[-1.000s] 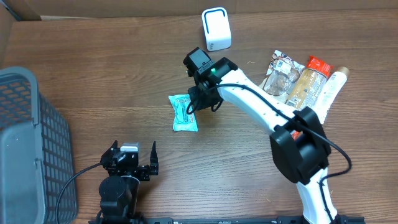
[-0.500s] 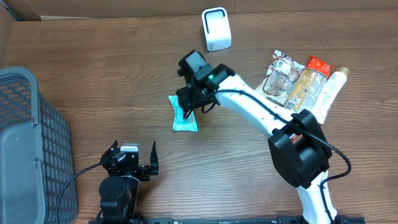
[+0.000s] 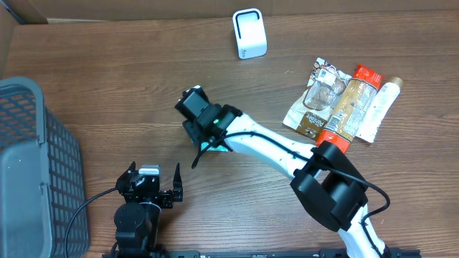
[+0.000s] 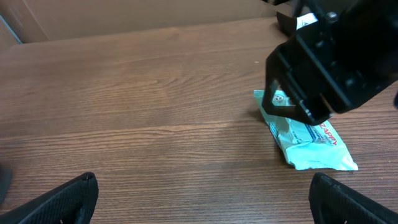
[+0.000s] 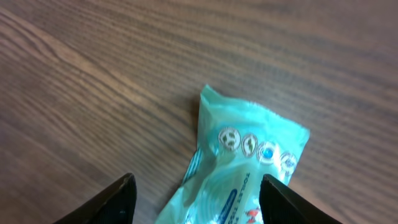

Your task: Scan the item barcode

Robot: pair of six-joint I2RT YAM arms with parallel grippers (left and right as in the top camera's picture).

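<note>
We find the teal packet (image 5: 249, 168) flat near the table's (image 3: 107, 72) middle, directly under the right gripper (image 5: 198, 186). Its fingers are parted and empty, straddling the packet's width, and the long axis runs between them. The left gripper (image 4: 202, 183), spread wide and empty, sits farther off by the front edge.

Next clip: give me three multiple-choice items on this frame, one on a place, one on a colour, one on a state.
1. The basket sits at the table's: A) left edge B) middle C) right edge.
2. The packet is: A) red B) teal C) black.
3. The right gripper is: A) shut on the packet B) open over the packet C) out of view.
Key: A, overhead shows it far left; B, both wrist views show teal; B, its fingers stand apart above the flat packet.
</note>
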